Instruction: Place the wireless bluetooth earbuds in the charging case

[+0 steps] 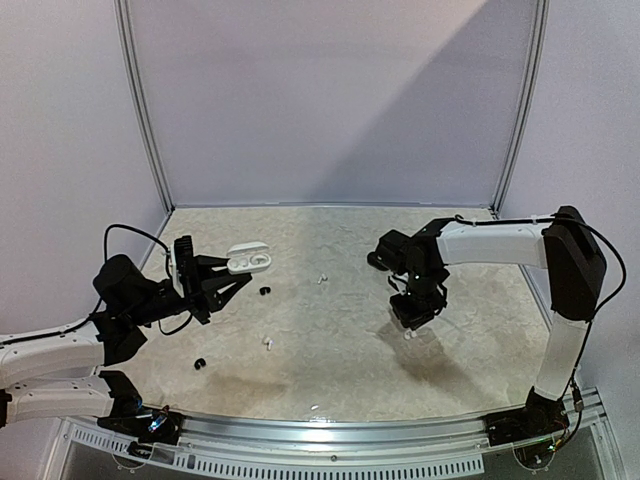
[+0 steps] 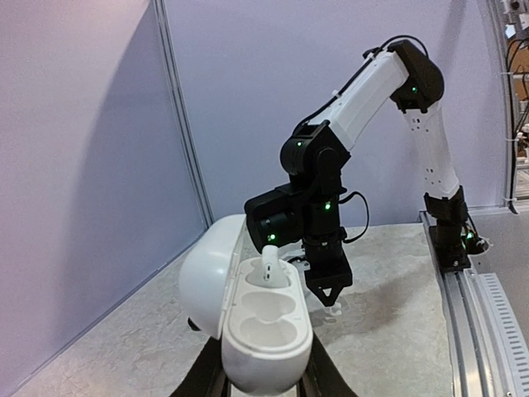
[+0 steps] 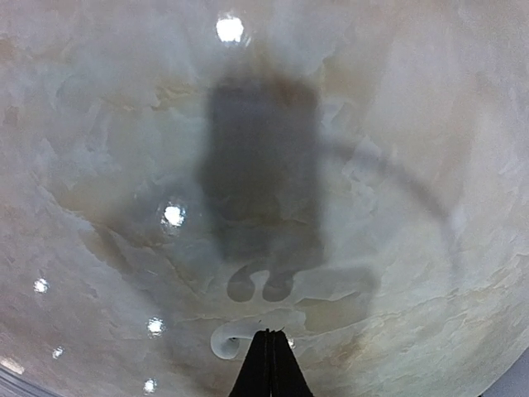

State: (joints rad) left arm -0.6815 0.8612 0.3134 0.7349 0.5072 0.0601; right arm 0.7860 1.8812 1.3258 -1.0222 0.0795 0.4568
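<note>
My left gripper is shut on an open white charging case and holds it above the table at the left. In the left wrist view the case has one white earbud standing in its far slot; the two nearer hollows are empty. My right gripper points down just above the table right of centre, its fingers shut on a white earbud at their tips. The earbud also shows under the fingertips in the left wrist view. Loose earbuds lie on the table: white ones, black ones.
The marbled table is walled by pale panels at the back and sides. A metal rail runs along the near edge. The right arm reaches in from the right.
</note>
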